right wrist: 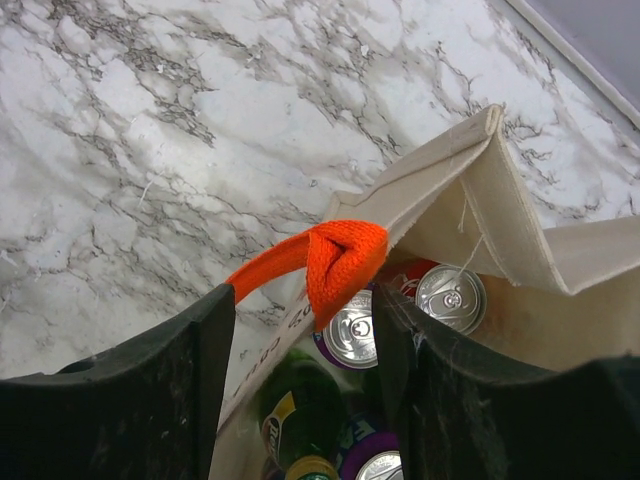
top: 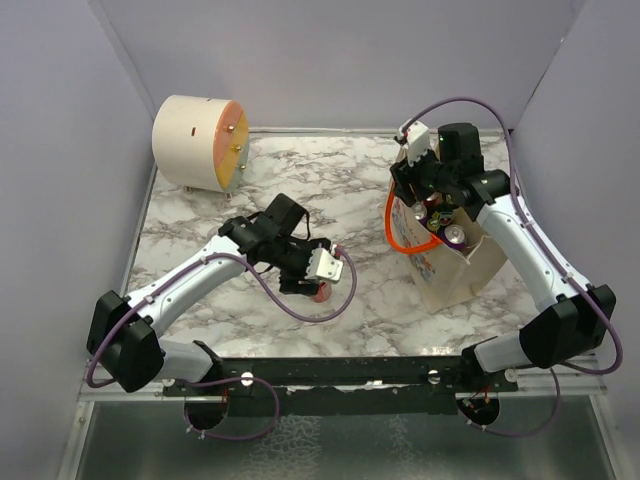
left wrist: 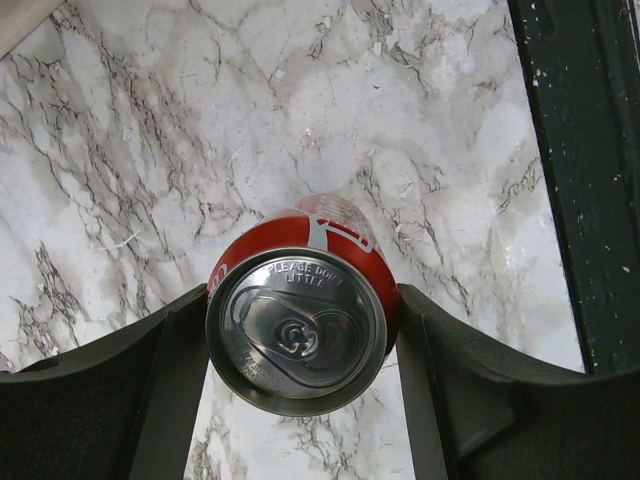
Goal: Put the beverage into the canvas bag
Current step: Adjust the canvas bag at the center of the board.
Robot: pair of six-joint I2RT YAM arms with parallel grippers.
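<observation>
The beverage, a red can (left wrist: 297, 335) with a silver top, stands upright on the marble table (left wrist: 200, 150). My left gripper (left wrist: 300, 300) is shut on it, one finger pressed to each side. From above the can (top: 320, 293) shows just under that gripper (top: 318, 283), left of centre. The canvas bag (top: 462, 272) stands at the right, its mouth open. My right gripper (right wrist: 302, 295) is open astride the bag's rim (right wrist: 470, 190). One finger is outside the bag and one inside, with the orange handle (right wrist: 340, 255) between them.
Inside the bag are silver-topped cans (right wrist: 450, 298) and a green bottle (right wrist: 295, 410). A beige drum with an orange face (top: 200, 142) stands at the back left. A black rail (top: 340, 375) runs along the near edge. Grey walls close in three sides.
</observation>
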